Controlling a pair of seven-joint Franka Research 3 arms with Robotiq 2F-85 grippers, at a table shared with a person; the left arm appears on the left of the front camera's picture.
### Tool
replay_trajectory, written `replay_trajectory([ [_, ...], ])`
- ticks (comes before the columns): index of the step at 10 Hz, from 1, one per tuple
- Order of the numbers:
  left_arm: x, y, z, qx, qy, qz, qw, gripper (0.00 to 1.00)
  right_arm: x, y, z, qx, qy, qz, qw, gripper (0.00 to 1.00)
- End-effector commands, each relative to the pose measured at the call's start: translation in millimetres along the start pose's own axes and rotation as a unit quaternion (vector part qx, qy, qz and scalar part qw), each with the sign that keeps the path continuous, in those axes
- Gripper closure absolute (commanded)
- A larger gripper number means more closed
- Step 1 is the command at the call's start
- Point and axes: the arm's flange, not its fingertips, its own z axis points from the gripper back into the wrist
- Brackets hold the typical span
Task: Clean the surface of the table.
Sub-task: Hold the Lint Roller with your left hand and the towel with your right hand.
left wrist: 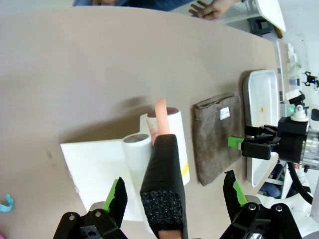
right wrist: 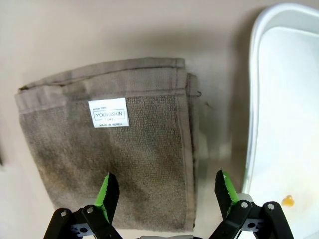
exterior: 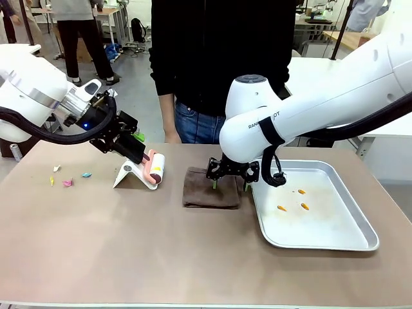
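table: tan top, filling the front view and carrying everything below
person: standing at the table's 12 o'clock edge, dark top, jeans
tray: metal, lying at 3 o'clock on the table, just beside the towel
towel: brown, folded, lying flat near table centre toward 12 o'clock; white label facing up in the right wrist view
lint roller: sitting on a white stand at 10 o'clock from the towel; black foam handle pointing up toward the left arm
left gripper: fingers spreading wide on either side of the handle, not pressing on it; hanging at the roller's 10 o'clock in the front view
right gripper: fingers spreading wide, pointing down over the towel's tray-side half; touching the cloth or not, cannot tell
paper scraps: pink, yellow, white, blue bits lying at 9 o'clock on the table, well apart from the stand
orange bits: three lying inside the tray, toward its centre
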Motion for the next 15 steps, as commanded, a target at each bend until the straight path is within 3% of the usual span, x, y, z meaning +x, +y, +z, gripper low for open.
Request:
replay_trajectory([
  [1,10.0,-0.6,8.0,0.010,0.006,0.000,1.000,0.00,3.2,6.4,-0.5,-0.014,-0.009,-0.014,1.000,0.00],
  [7,12.4,-0.2,11.1,0.009,0.018,0.004,1.000,0.00,4.0,6.7,-3.3,-0.018,-0.011,-0.018,1.000,0.00],
  [8,12.6,-0.6,11.8,0.013,0.014,0.008,1.000,0.14,3.8,7.3,-3.6,-0.019,-0.010,-0.016,1.000,0.53],
  [9,13.1,-0.6,12.4,0.013,0.016,0.007,1.000,0.59,4.1,6.9,-3.7,-0.018,-0.003,-0.020,1.000,0.60],
  [10,13.0,-0.8,12.7,0.017,0.013,0.003,1.000,0.73,4.0,7.0,-3.7,-0.012,-0.001,-0.022,1.000,1.00],
  [11,13.0,-0.5,12.2,0.023,0.009,-0.001,1.000,1.00,4.0,7.3,-4.0,-0.006,0.001,-0.023,1.000,1.00],
  [12,13.1,-0.3,12.6,0.025,0.006,-0.003,1.000,1.00,4.0,7.5,-4.3,-0.003,0.003,-0.023,1.000,1.00],
  [13,13.3,-0.5,12.9,0.023,0.002,-0.002,1.000,1.00,4.4,7.5,-4.5,-0.002,0.005,-0.023,1.000,0.86],
  [14,13.3,-0.1,13.1,0.025,-0.001,-0.002,1.000,0.94,4.1,7.3,-4.8,-0.001,0.008,-0.022,1.000,0.96],
  [15,13.2,-0.1,13.1,0.025,-0.002,-0.002,1.000,1.00,3.8,6.4,-5.6,0.000,0.010,-0.022,1.000,1.00],
])
